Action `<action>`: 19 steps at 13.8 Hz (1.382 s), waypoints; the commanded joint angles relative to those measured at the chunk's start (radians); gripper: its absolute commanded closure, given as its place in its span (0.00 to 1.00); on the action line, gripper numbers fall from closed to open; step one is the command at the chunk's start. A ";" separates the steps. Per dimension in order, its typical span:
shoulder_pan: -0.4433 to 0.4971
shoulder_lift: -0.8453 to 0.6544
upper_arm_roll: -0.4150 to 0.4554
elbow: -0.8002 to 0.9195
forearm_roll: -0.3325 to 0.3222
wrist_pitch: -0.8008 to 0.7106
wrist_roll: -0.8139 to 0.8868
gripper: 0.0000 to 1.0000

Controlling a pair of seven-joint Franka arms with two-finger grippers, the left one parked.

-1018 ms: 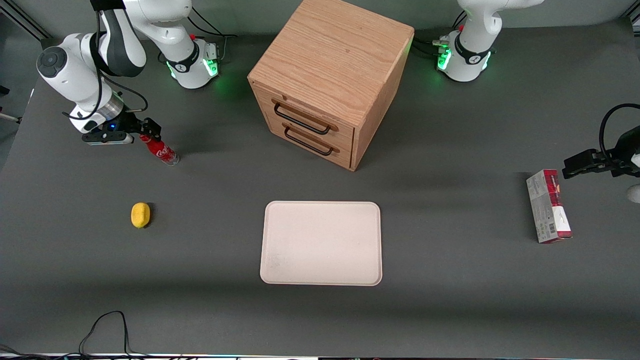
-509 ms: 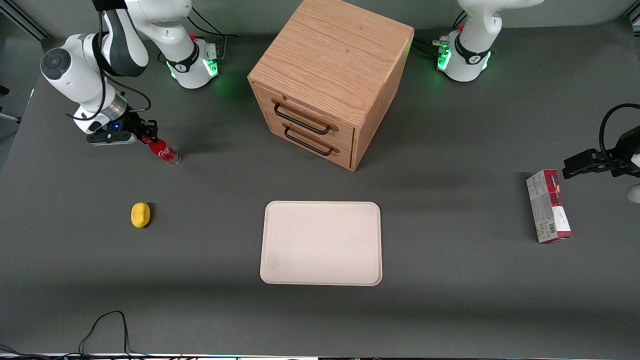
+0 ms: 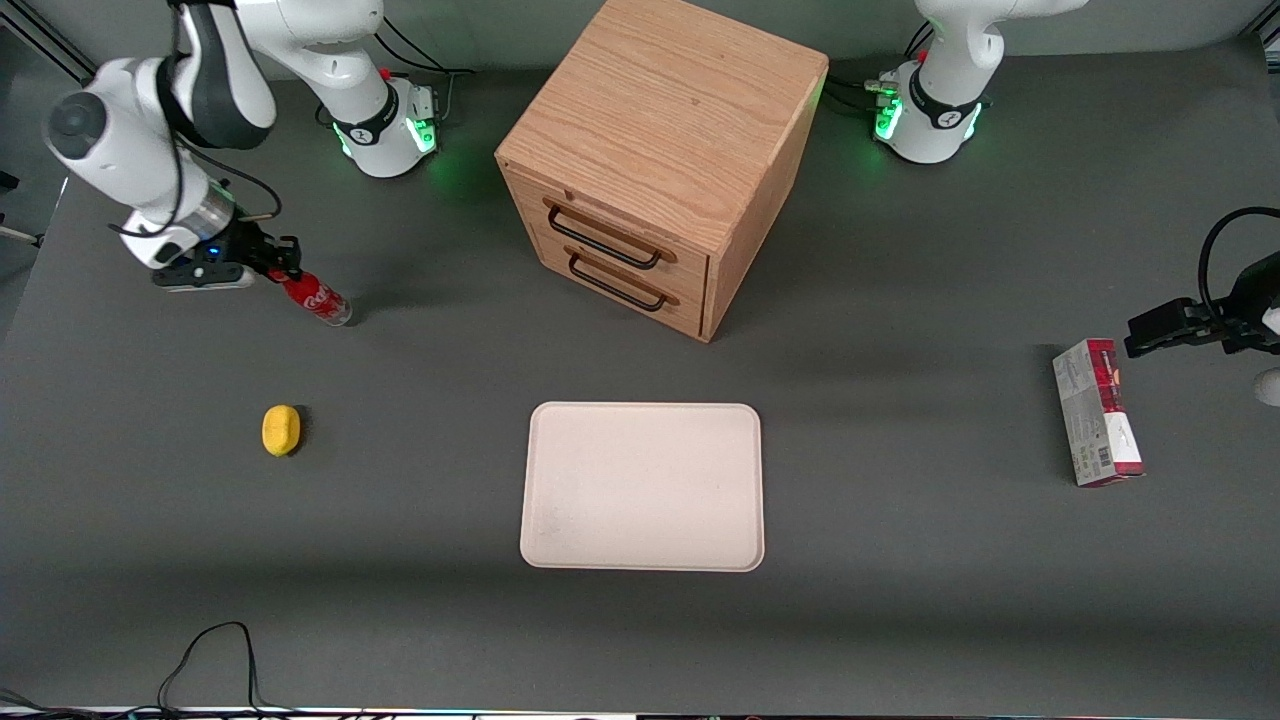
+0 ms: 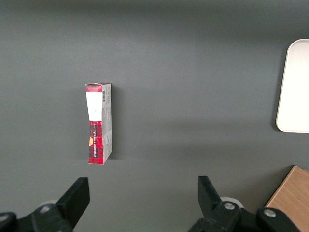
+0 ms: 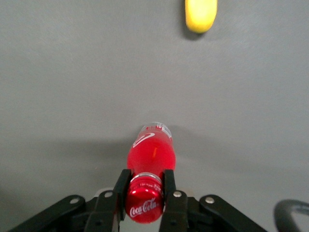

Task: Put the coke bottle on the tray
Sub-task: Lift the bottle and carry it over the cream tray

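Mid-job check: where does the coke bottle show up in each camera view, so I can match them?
Front view: coke bottle at the working arm's end of the table, farther from the camera than the lemon, its cap in the tool.
Right wrist view: coke bottle, neck clamped by the tool.
Left wrist view: not in it.
Shared landmark: the lemon.

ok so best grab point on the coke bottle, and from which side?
At the neck just under the red cap, from above. The coke bottle stands upright and is slimmest there, so the fingers span it easily. The claw is already shut on that neck, toward the working arm's end of the table, well off the tray.
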State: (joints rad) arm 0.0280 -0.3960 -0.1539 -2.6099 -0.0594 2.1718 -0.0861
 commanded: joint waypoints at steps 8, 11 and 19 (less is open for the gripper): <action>0.073 0.208 -0.010 0.998 0.004 -0.815 -0.020 0.93; 0.075 0.302 -0.003 1.088 0.048 -0.834 -0.021 0.93; 0.231 0.851 0.103 1.717 0.070 -0.846 -0.012 0.93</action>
State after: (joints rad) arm 0.2552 0.2945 -0.0978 -1.1243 -0.0064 1.3785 -0.0906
